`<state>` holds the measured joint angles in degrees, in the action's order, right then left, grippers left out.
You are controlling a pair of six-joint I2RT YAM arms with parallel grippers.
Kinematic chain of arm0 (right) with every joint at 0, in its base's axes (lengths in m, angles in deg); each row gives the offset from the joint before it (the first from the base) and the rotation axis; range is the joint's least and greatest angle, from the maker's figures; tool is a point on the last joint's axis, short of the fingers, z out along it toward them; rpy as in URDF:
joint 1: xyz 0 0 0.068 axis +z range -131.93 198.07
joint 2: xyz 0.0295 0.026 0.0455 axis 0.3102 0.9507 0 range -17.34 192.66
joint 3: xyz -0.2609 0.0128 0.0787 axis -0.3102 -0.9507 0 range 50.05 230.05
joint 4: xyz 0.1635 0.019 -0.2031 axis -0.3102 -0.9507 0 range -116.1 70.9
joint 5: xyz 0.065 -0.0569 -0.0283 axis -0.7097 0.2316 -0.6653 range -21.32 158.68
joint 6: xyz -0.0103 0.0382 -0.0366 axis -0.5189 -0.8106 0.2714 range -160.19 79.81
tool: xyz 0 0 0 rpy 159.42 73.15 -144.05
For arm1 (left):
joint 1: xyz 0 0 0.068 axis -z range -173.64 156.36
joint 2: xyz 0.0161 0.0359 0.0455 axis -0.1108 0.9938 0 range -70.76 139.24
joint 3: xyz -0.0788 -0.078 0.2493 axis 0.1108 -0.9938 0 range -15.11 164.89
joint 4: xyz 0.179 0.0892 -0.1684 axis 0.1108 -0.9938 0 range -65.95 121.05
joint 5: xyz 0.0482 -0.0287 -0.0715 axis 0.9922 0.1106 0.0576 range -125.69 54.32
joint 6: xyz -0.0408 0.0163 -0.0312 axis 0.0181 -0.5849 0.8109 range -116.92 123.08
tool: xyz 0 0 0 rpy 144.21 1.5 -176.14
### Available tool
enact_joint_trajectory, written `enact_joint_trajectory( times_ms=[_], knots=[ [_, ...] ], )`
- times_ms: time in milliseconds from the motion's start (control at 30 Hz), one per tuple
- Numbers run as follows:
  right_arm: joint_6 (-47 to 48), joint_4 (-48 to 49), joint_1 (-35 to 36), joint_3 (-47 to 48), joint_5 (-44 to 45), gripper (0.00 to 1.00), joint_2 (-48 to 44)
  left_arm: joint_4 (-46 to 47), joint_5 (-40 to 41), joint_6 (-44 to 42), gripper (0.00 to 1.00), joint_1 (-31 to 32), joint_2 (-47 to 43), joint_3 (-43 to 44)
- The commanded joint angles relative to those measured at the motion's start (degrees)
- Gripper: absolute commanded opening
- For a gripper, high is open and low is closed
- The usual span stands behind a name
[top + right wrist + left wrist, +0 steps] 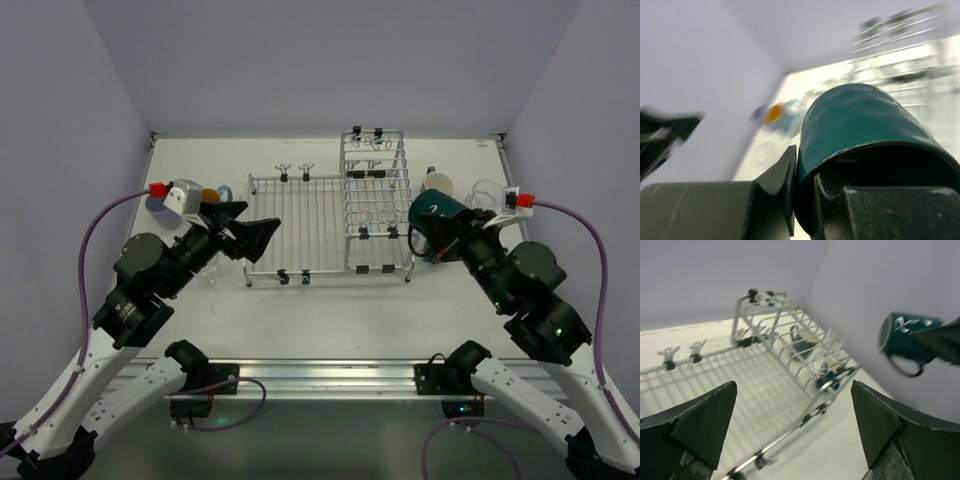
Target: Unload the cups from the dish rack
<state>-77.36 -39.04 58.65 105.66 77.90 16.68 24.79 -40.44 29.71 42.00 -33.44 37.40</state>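
My right end effector [447,230] is pinching the dark green mug [434,211] at its rim, one finger inside and one outside. The mug is hanging on its side above the desk [330,310], just right of the dish rack [300,215]. I am judging it glazed ceramic: stiff, fairly heavy, slick and chippable, so a rim pinch is risking rotation. My left end effector [245,232] is hovering spread wide over the rack's flat grid.

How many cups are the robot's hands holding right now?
1: a dark green mug, gripped by the right hand beside the right end of the rack. The left hand is open and empty.
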Motion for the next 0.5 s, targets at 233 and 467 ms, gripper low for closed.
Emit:
enact_joint_trajectory(
  times_ms=[233, 467],
  knots=[
    [12.4, -16.2, -34.2, 1.3, 11.6, 0.0, 7.6, -16.2, 8.4, -11.8, 1.0, -0.1, -7.0, -9.3],
    [9.8, -7.0, -48.5, -7.3, -0.2, 0.0, 15.3, -16.2, 6.3, -13.1, 1.0, -0.3, -8.7, -11.6]
  ],
)
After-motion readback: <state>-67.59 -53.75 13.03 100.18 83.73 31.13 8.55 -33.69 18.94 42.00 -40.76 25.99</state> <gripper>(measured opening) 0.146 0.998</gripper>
